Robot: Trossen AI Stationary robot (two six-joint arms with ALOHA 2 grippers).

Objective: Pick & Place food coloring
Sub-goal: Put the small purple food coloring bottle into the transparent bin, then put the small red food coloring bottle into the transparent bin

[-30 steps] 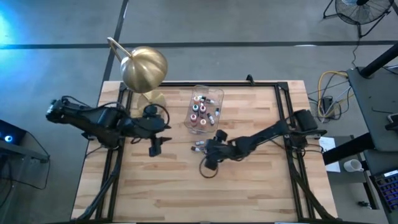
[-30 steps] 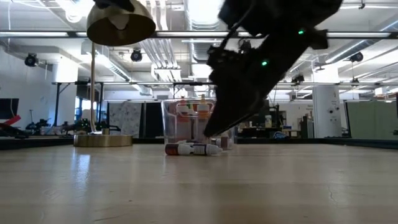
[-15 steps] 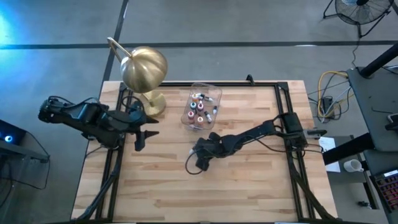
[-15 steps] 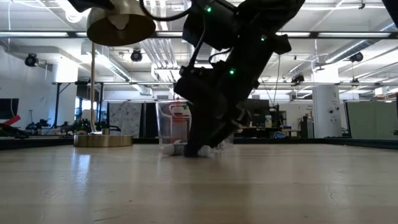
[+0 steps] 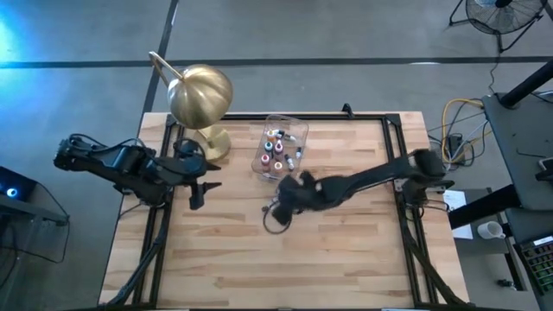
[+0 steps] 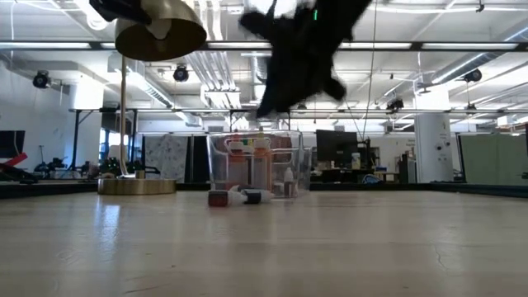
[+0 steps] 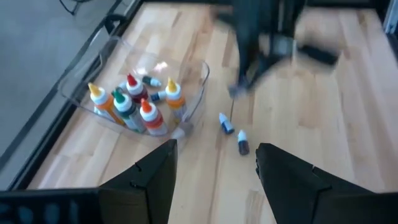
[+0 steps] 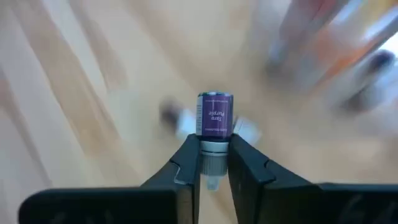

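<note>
My right gripper is shut on one tiny food coloring bottle with a purple label. It hangs above the table just in front of the clear tub. The gripper shows as a dark blur in the low view. Two more small bottles lie on their sides on the wood beside the tub; the low view shows them lying there too. Several capped bottles stand inside the tub. My left gripper is open at the table's left, touching nothing. My right gripper pinches the bottle's whitish end between its two fingertips. The purple-labelled body sticks out beyond the fingers, in line with them. The bottle is lifted clear of the table.
A brass dome lamp stands at the far left corner, its base on the wood. Black frame rails run along the table's left and right sides. Bare wood lies toward the near edge.
My right gripper dropped to the bottles lying in front of the tub and shut on one of them. It then rose well above the table with the bottle, toward the tub. My left gripper drew back toward the table's left edge and stayed open.
</note>
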